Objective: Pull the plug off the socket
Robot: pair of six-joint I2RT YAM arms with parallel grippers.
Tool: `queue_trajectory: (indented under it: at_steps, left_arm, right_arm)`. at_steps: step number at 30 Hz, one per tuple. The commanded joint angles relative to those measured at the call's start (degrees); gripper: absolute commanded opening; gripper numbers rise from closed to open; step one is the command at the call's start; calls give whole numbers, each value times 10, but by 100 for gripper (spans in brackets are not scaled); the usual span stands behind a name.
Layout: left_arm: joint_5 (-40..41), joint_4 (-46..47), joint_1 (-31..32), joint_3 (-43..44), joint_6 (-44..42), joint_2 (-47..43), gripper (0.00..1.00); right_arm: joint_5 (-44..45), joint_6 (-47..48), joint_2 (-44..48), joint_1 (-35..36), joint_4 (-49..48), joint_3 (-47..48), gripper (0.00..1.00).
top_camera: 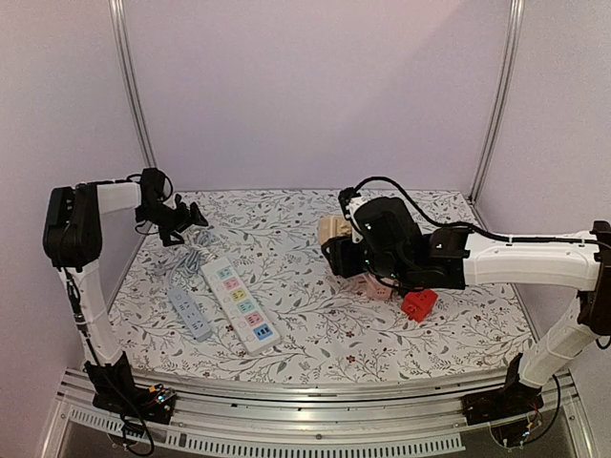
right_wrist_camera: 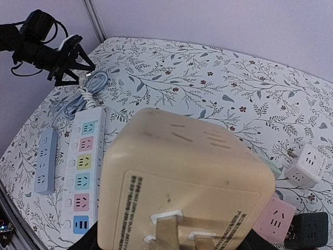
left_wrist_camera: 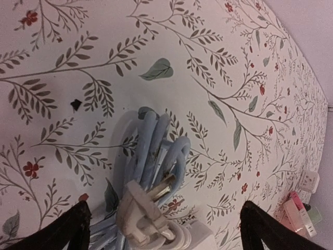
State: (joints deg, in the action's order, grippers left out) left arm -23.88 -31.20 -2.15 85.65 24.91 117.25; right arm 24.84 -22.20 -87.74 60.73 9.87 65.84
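Only one label shows: lines of small dark print on the underside of the beige cube socket (right_wrist_camera: 182, 177), too fine to read, next to that cube's own prongs. The right gripper (top_camera: 342, 250) clamps this cube and holds it raised off the floral table (top_camera: 315, 334). Two power strips lie side by side: a white strip (top_camera: 239, 303) with six coloured outlets and a shorter grey-blue strip (top_camera: 189, 313). Four more cubes lie near the right arm: a white cube (right_wrist_camera: 307, 166), a pink cube (right_wrist_camera: 276, 221), a dark cube (right_wrist_camera: 309, 229) and a red cube (top_camera: 418, 303). The left gripper (left_wrist_camera: 165, 205) hangs with its fingers (left_wrist_camera: 67, 229) spread wide, gripping nothing. The white plug (left_wrist_camera: 143, 216) lies free between them on its coiled pale-blue cable (left_wrist_camera: 156, 146), prongs bare, out of any outlet.
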Motion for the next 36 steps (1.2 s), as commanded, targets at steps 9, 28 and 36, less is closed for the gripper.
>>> queue_trajectory:
  at_steps: [9, 28, 36]
  left_arm:
    - [139, -80, 19, 4, -58, -143, 100]
    - [67, 131, 233, -375, 110, -399, 100]
    - [58, 160, 280, -434, 121, -450, 99]
  right_arm:
    - [-85, 0, -39, 2, -36, 21, 5]
    - [-136, -24, -201, 75, -27, 74, 13]
    - [-138, -30, -245, 78, -27, 94, 40]
